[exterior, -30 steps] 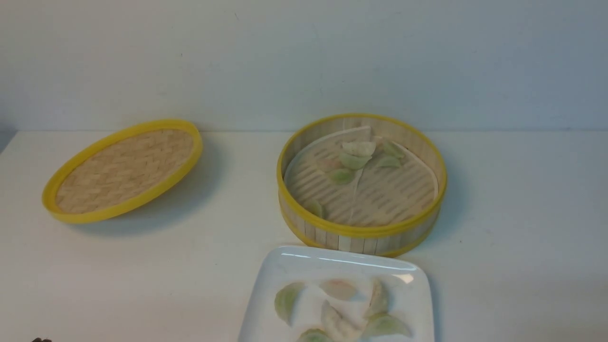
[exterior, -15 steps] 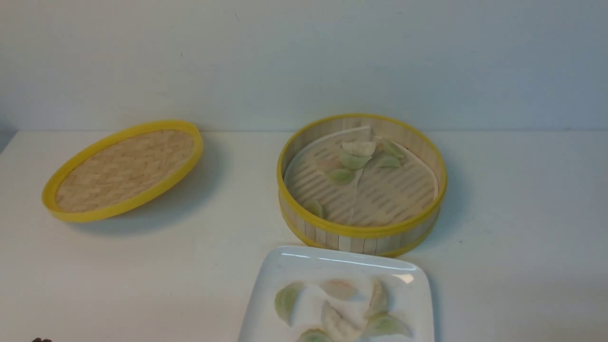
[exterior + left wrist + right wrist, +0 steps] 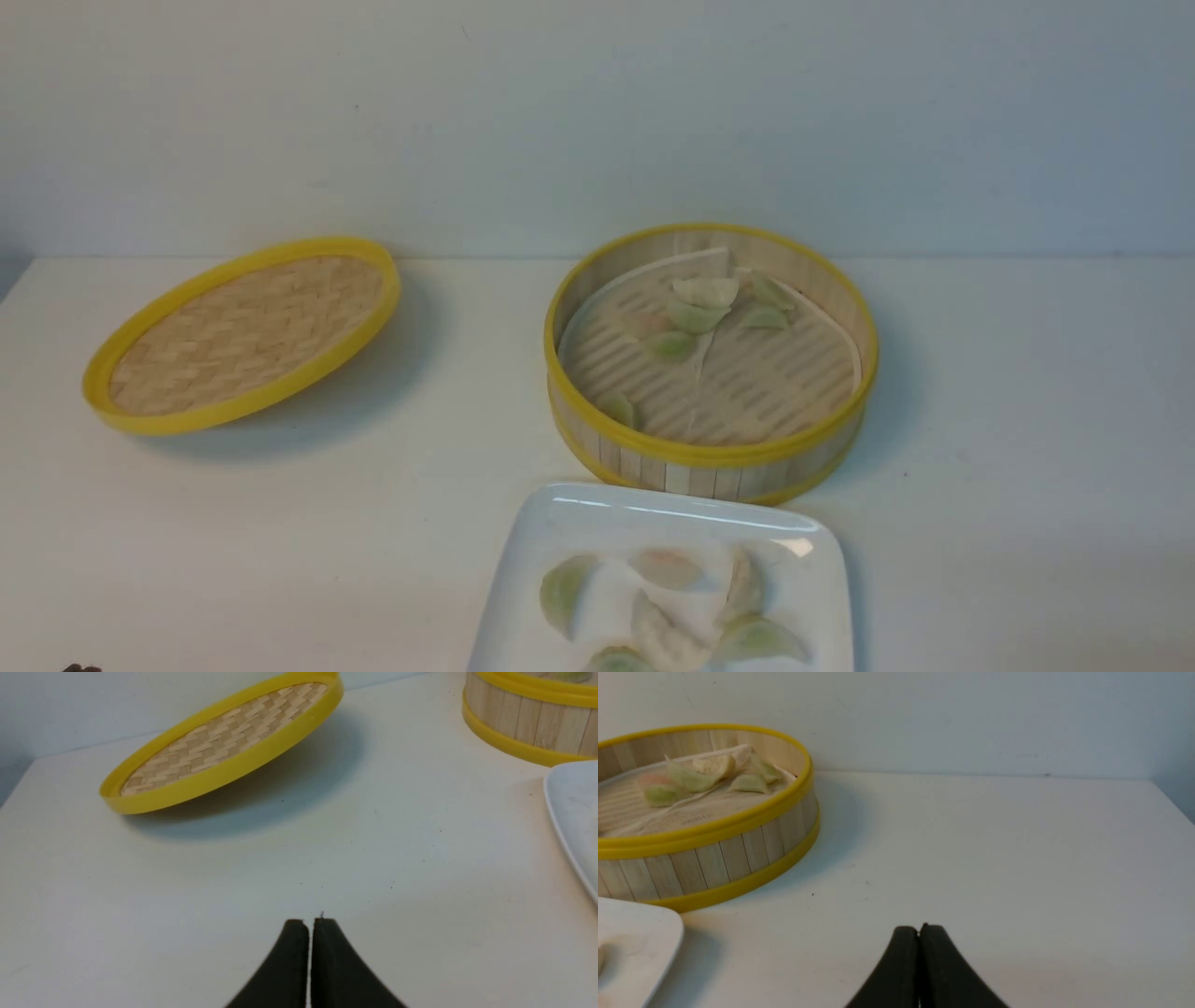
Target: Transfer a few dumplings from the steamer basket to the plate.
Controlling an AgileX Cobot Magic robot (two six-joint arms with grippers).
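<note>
White table (image 3: 280,560), bare margins around plate (image 3: 822,560) (steamer basket (image 3: 709,457) just behind).

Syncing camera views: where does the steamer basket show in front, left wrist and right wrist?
Front view: steamer basket right of centre, behind the plate.
Left wrist view: only its slatted wall and yellow rims at the upper right corner.
Right wrist view: at the left edge, upper half, dumplings visible inside.
Shared landmark: the white plate just in front of the basket, seen in all three.
</note>
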